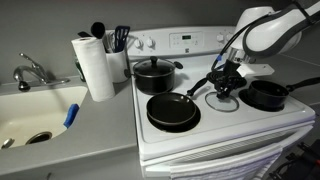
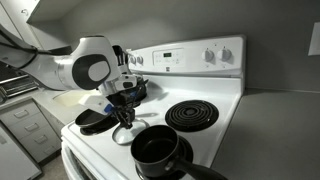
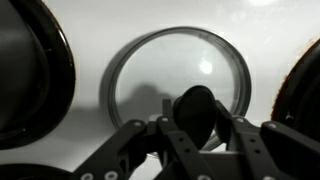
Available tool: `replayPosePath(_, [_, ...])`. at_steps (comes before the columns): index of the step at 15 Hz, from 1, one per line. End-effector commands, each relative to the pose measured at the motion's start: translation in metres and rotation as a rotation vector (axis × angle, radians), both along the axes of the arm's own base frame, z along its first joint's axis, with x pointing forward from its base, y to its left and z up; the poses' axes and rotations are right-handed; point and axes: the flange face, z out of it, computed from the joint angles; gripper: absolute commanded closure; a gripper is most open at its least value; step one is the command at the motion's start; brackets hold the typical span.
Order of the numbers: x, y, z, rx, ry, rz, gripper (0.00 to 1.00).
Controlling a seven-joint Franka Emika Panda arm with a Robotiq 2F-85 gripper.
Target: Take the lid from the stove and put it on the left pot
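The round clear glass lid (image 3: pixel 150 70) with a metal rim lies flat on the white stove (image 1: pixel 200 135) top, between the pans. My gripper (image 3: pixel 195 125) is straight above it, with both fingers pressed against the sides of the lid's black centre knob (image 3: pixel 195 108). In both exterior views the gripper (image 1: pixel 224 84) (image 2: pixel 122 112) is low over the lid (image 1: pixel 222 99) (image 2: pixel 124 136). The small low black saucepan (image 1: pixel 265 95) (image 2: pixel 160 150) sits uncovered on a front burner beside the lid.
A wide black frying pan (image 1: pixel 172 110) (image 2: pixel 95 122) sits on the other front burner. A taller black lidded pot (image 1: pixel 154 73) stands behind it. A bare coil burner (image 2: pixel 192 115) is at the back. A paper towel roll (image 1: pixel 96 65), a utensil holder and a sink (image 1: pixel 35 115) are beside the stove.
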Motion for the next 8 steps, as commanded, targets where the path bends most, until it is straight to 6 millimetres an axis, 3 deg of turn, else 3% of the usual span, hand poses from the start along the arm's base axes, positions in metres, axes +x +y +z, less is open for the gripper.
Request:
replayPosePath(1, [0.003, -0.002, -0.007, 0.001, 0.01, 0.01, 0.85])
replayPosePath(8, [0.004, -0.004, 0.013, -0.076, 0.058, 0.02, 0.85])
